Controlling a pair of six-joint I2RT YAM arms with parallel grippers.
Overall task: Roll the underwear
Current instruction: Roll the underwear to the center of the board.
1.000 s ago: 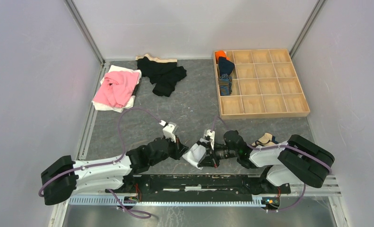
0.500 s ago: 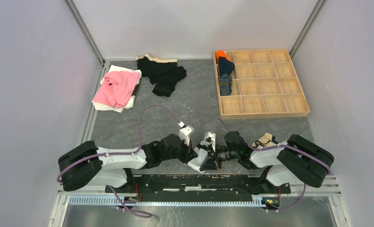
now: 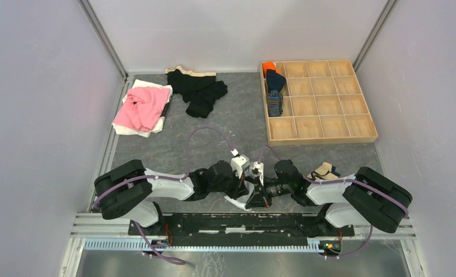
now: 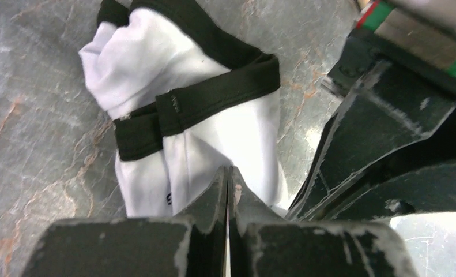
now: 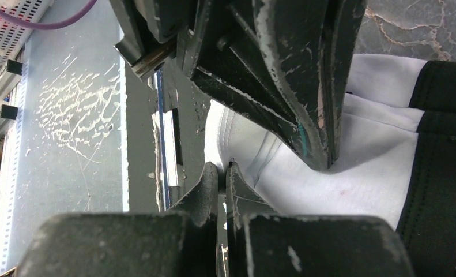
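Note:
White underwear (image 4: 185,115) with black trim lies crumpled on the grey table, close to its near edge, between my two grippers. My left gripper (image 4: 227,173) is shut with nothing between its fingers, and its tips press down onto the white cloth. My right gripper (image 5: 222,168) is shut on an edge of the same underwear (image 5: 358,173). From above, the left gripper (image 3: 243,186) and right gripper (image 3: 249,196) meet tip to tip over the underwear (image 3: 235,201), which they mostly hide.
A wooden divided tray (image 3: 329,138) at the back right holds rolled underwear (image 3: 275,92) in its left column. A pink garment (image 3: 142,107) and black garments (image 3: 201,89) lie at the back left. Another small garment (image 3: 323,171) rests beside the right arm.
The shut left gripper has moved a little to the right, closer to the right gripper and the white underwear. The right gripper and cloth have sunk slightly toward the near edge.

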